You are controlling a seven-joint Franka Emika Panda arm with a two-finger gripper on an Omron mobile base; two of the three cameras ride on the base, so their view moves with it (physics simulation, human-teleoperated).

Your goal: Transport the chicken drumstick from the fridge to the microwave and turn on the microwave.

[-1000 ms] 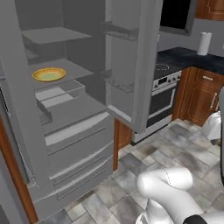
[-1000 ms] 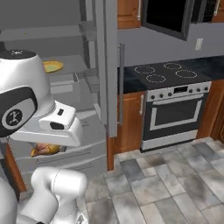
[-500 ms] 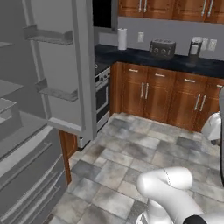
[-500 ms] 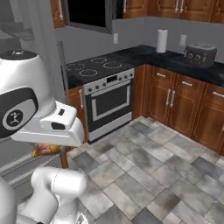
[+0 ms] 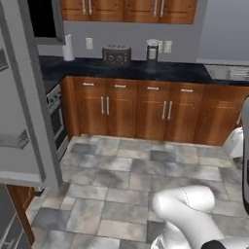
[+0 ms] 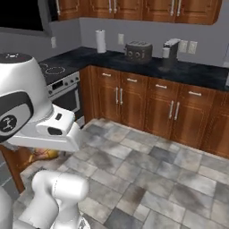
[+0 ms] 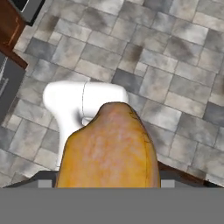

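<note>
Both base views look forward over the tiled floor [image 5: 121,180] at the same dark counter [image 6: 179,69]; the hand view looks steeply down at the floor.

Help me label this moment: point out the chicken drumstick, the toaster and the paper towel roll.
chicken drumstick [image 7: 109,151]: hand view, middle of its orange skin.
toaster [image 6: 137,51]: right base view, its front face.
paper towel roll [image 6: 100,41]: right base view, mid-roll.

Glossy white rounded arm [image 6: 53,197] of tubular links with bulbous elbows; a dark grey joint band [image 6: 13,112] bears a small white round emblem.
</note>
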